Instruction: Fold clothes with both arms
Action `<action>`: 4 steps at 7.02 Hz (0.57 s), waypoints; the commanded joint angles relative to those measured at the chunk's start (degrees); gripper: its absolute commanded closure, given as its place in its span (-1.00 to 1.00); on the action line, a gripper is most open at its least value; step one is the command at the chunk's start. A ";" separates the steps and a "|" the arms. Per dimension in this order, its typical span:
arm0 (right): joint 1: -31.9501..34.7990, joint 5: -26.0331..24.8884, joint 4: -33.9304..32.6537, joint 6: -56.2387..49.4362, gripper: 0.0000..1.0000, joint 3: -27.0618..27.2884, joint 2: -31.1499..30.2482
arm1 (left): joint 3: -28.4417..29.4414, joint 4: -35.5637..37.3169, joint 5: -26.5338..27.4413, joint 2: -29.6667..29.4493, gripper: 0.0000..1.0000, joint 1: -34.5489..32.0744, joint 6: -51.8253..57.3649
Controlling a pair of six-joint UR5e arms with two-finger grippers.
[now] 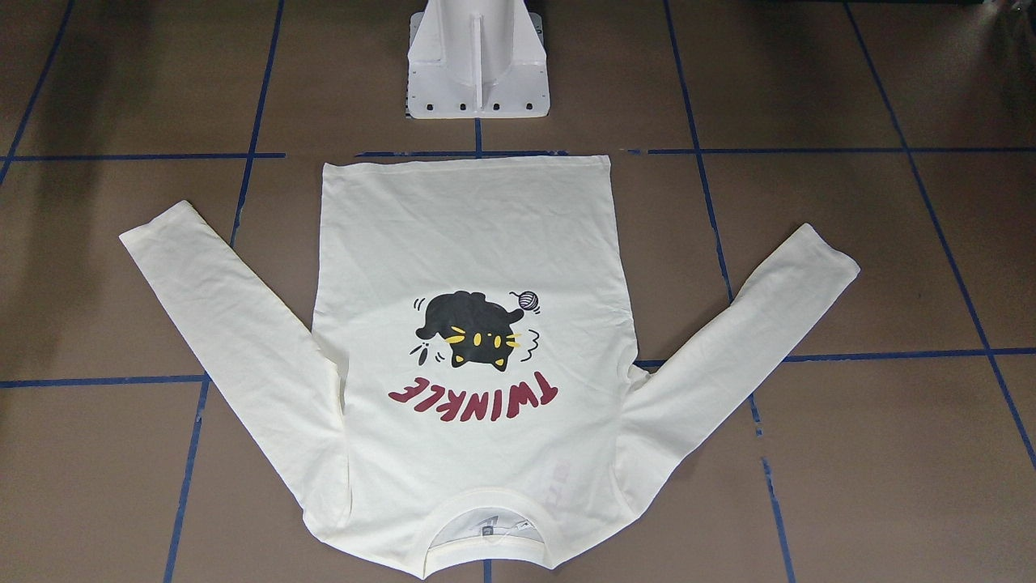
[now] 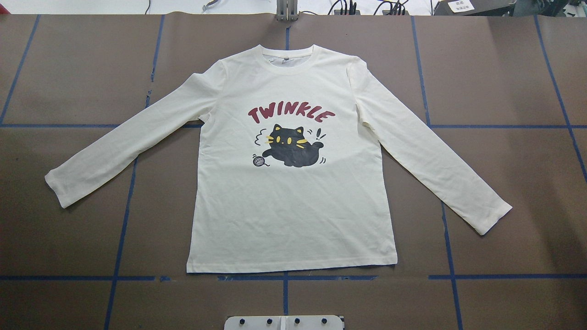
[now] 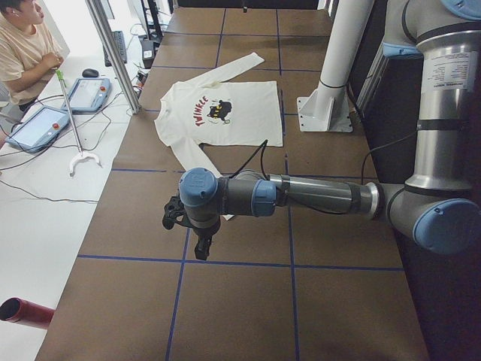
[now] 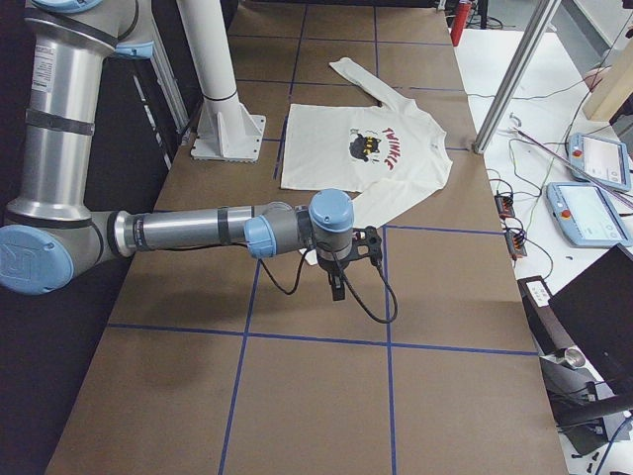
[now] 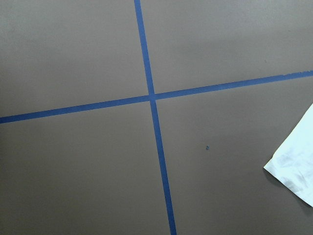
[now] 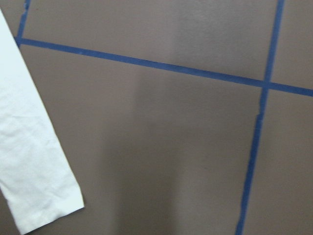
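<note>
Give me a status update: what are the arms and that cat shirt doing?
Left gripper and right gripper off the T-shirt, open or shut unclear. T-shirt flat, print up, unfolded. Nothing seen on it.

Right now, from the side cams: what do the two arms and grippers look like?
Left arm and right arm: silver-grey tubes, light blue round joint caps. Left gripper and right gripper: small, black; finger detail too small to tell. A black cable loops under the right wrist; a second cable arcs over the left wrist. White printed label on the left arm's upright link.
</note>
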 commanded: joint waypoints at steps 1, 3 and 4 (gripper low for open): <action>-11.33 0.10 15.19 13.89 -1.00 -0.09 -1.71 | 0.03 -0.06 0.01 0.06 -1.00 -0.04 -0.02; -23.12 -7.62 24.85 34.61 -0.99 -0.18 -2.52 | -0.05 -0.15 0.01 -0.03 -1.00 0.05 -0.02; -27.96 -10.79 26.96 48.20 -0.98 -0.09 -1.91 | -0.05 -0.15 -0.08 -0.03 -1.00 -0.04 -0.02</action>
